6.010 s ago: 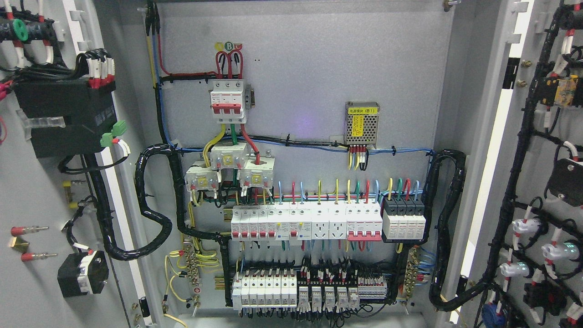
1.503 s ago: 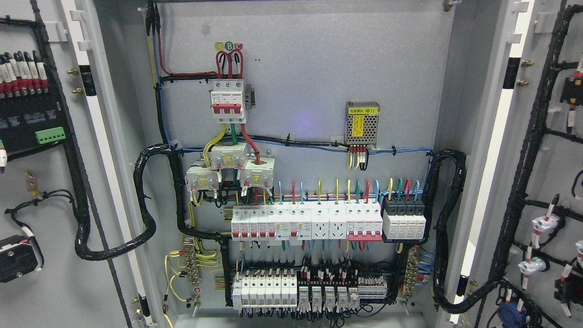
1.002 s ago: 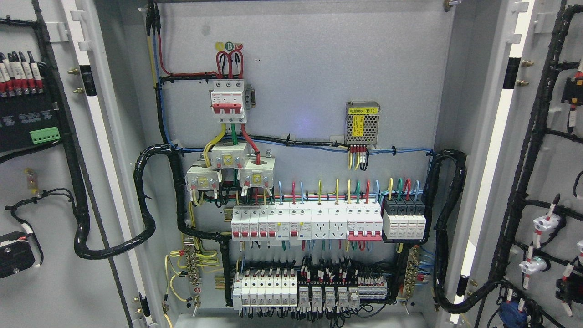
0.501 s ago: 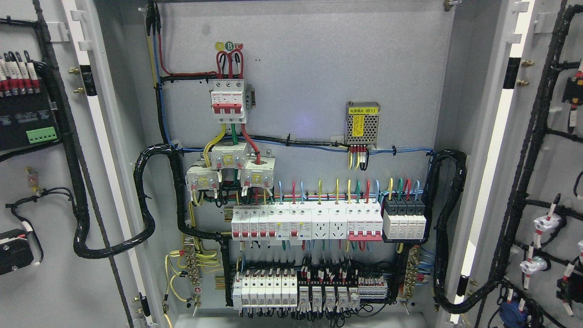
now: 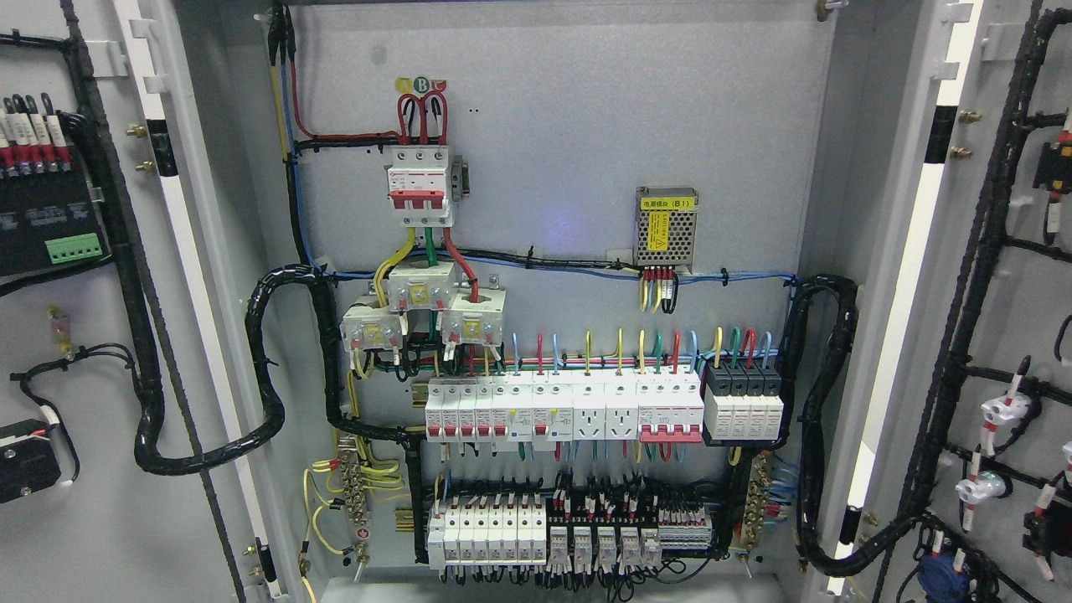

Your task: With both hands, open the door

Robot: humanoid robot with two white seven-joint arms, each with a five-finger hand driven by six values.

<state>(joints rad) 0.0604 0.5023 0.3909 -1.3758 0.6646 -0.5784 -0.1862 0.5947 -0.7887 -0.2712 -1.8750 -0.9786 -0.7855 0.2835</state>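
Both grey cabinet doors stand swung wide. The left door (image 5: 92,536) shows its inner face at the picture's left, with a black module and black cable harness on it. The right door (image 5: 1017,318) shows its inner face at the right, carrying black cable looms and small white and black parts. Between them the cabinet's back panel (image 5: 569,109) lies in full view. Neither of my hands or arms appears in the head view.
On the back panel sit a red-and-white main breaker (image 5: 419,184), a small metal power supply (image 5: 666,226), a row of white breakers (image 5: 561,408) and terminal blocks (image 5: 569,536) below. Thick black cable bundles (image 5: 268,377) loop from the panel to each door.
Compared with 6 s ago, both doors have swung further outward. Over the last second the left door has drifted only slightly more to the left; the right door is still.
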